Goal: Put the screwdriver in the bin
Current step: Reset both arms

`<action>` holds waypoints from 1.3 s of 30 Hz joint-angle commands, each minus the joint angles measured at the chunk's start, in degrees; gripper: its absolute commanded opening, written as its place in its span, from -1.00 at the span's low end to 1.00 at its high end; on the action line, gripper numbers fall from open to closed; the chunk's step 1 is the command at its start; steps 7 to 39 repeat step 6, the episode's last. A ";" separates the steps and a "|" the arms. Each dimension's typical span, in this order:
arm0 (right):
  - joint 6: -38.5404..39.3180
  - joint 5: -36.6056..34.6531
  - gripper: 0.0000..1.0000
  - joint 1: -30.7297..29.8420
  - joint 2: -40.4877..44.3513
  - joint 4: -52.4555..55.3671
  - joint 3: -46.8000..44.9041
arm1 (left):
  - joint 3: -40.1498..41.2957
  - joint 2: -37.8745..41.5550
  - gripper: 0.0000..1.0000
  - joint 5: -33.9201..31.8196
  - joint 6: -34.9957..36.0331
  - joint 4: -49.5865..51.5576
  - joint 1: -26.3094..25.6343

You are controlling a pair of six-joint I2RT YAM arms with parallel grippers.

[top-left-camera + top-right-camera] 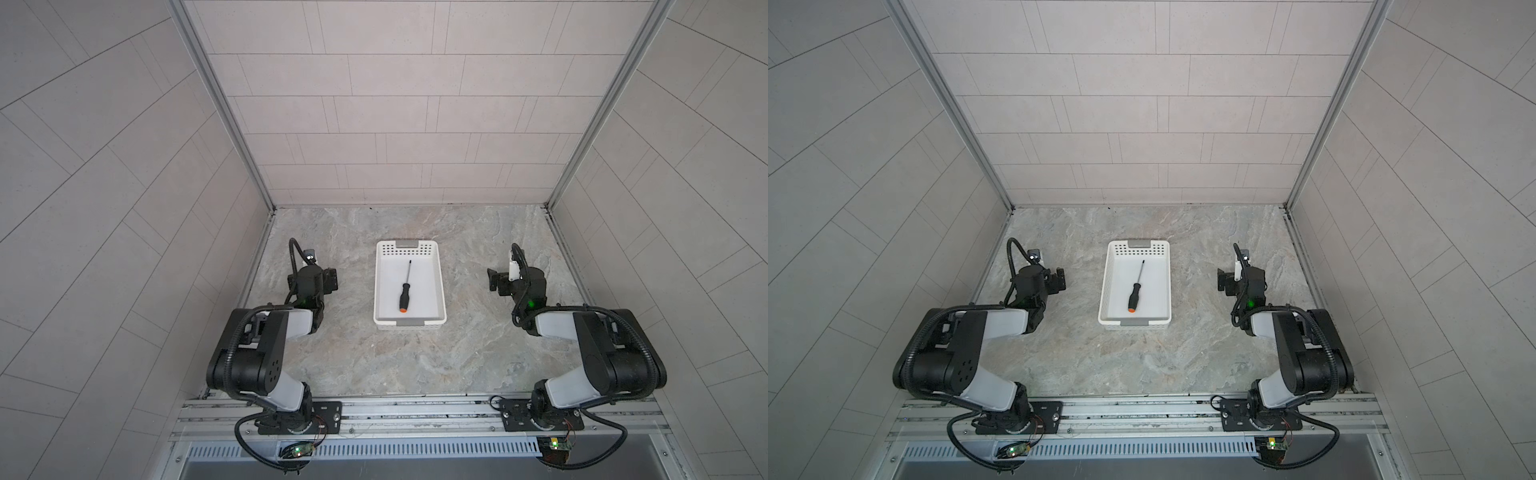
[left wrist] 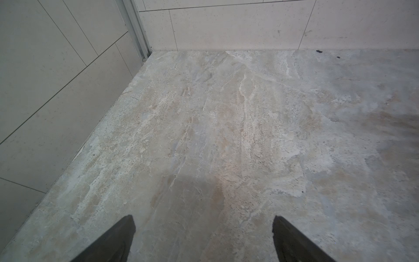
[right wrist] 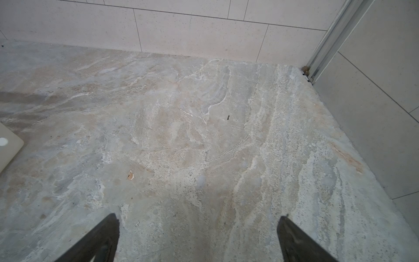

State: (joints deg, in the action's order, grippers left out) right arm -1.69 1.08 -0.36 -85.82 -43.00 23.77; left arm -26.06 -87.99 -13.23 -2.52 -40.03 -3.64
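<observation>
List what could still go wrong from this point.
The screwdriver already lies flat in the bin, so risks are few. The left arm and right arm flank the bin with jaws open; a stray inward sweep might shove it or tip the screwdriver out. Reaching into the bin might drag the tool out.

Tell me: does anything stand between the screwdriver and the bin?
Nothing visible does: the screwdriver already lies on the floor of the bin; left gripper and right gripper stand open, apart from it.
</observation>
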 commanded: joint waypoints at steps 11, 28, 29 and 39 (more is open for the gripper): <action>1.24 -1.58 0.99 -0.98 -0.40 0.52 0.20 | -0.30 0.09 0.99 0.02 0.59 -0.51 0.29; 1.24 -1.58 0.99 -0.98 -0.40 0.52 0.20 | -0.30 0.09 0.99 0.02 0.59 -0.51 0.29; 1.24 -1.58 0.99 -0.98 -0.40 0.52 0.20 | -0.30 0.09 0.99 0.02 0.59 -0.51 0.29; 1.24 -1.58 0.99 -0.98 -0.40 0.52 0.20 | -0.30 0.09 0.99 0.02 0.59 -0.51 0.29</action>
